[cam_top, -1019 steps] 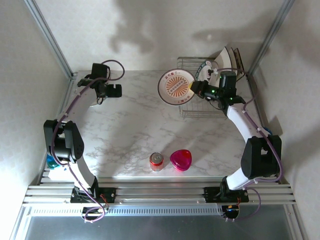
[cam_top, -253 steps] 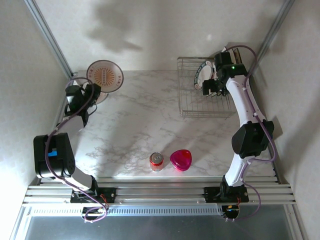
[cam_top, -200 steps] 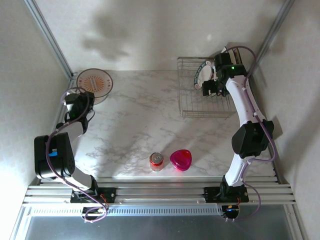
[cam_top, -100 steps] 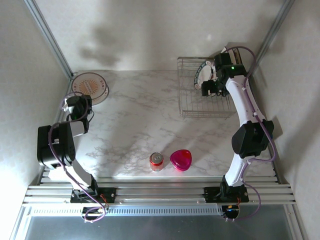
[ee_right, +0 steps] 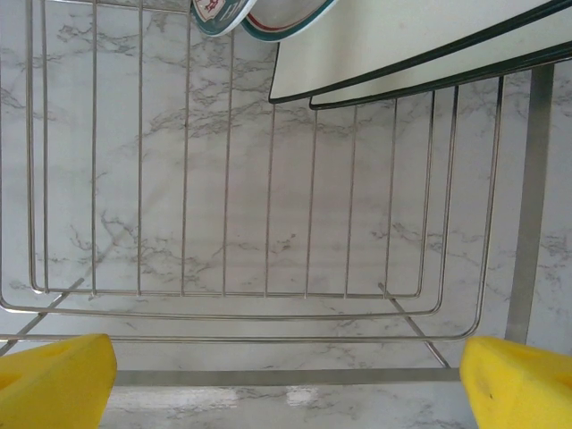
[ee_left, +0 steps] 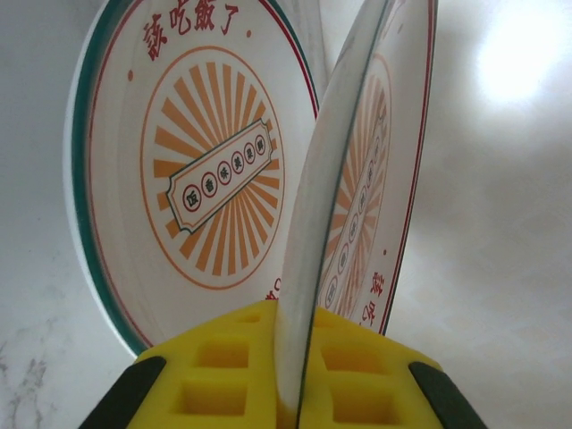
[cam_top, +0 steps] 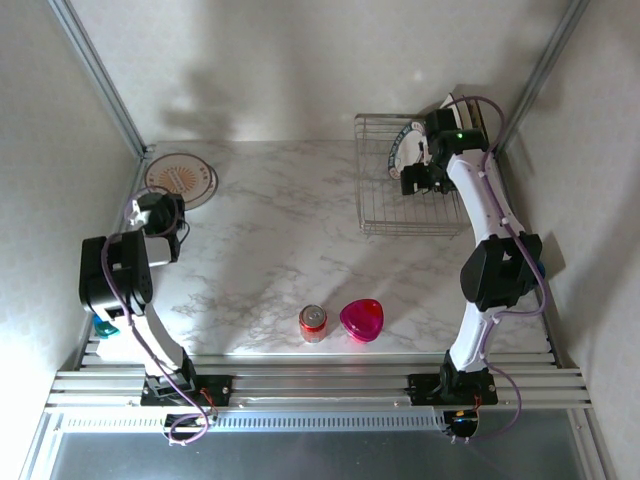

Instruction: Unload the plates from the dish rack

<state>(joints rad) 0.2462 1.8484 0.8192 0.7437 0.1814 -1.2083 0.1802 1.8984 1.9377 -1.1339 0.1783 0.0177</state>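
My left gripper [ee_left: 290, 393] pinches the edge of a round plate [ee_left: 357, 206] at the table's [cam_top: 290, 240] far left corner. My right gripper [ee_right: 286, 368] hangs wide open over the dish rack [ee_right: 223, 315], where more plates [ee_right: 393, 45] stand.

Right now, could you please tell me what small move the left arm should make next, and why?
Probably lower the left gripper slightly, then open it: it is shut on the rim of a tilted plate angled over a second plate lying on the table.
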